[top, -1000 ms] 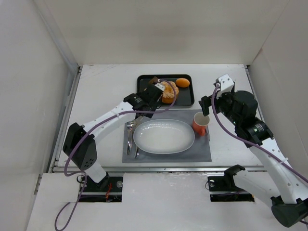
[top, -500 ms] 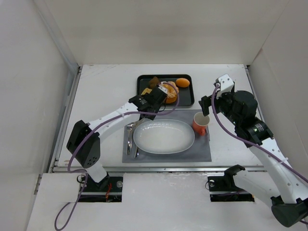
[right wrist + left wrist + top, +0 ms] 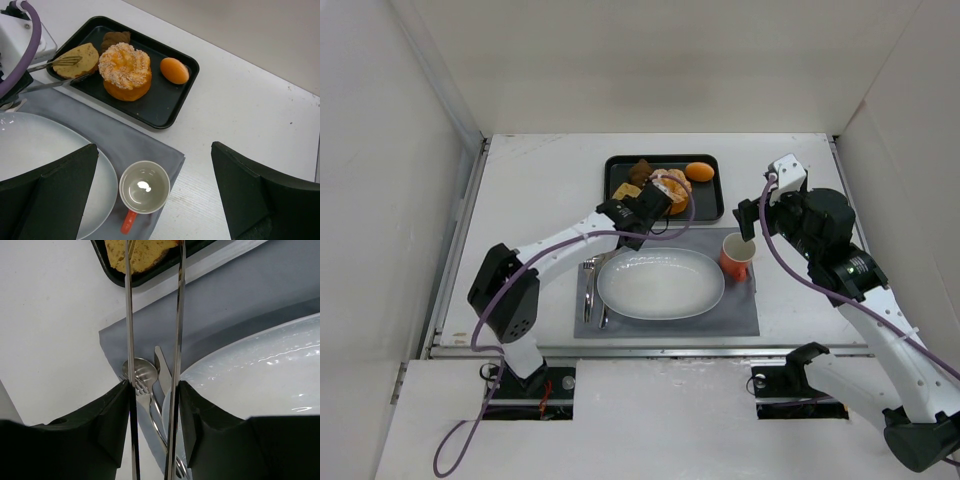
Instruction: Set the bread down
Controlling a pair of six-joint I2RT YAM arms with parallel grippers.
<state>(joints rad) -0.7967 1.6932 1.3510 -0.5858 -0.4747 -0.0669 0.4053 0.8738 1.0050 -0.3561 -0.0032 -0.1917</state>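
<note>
Golden-tan and crumbly, the flat bread slice [image 3: 87, 52] sits at the left end of the black rectangular tray [image 3: 165, 107]. It's right next to the round orange crusted cake [image 3: 125, 70]. A dark brown chunk [image 3: 115, 39] is behind them and a smooth little orange oval [image 3: 174, 70] is near the other end.

Left gripper [image 3: 154, 249] reaches in with the long thin metal arms of the tongs it holds. One lies across the top of the bread slice and one runs along its near edge, so it looks clamped on it. Can't tell if the slice is off the tray floor or not.

Under that wrist there's steel cutlery [image 3: 142, 372] lying on the grey placemat [image 3: 225, 300], tucked against the rim of the white oval plate [image 3: 260, 375].

Right gripper [image 3: 154, 147] hangs above the orange cup [image 3: 144, 187] with its dark jaws wide apart and nothing between them. The cup stands on the placemat's corner just beside the plate, all of it on the white tabletop [image 3: 260, 125].
</note>
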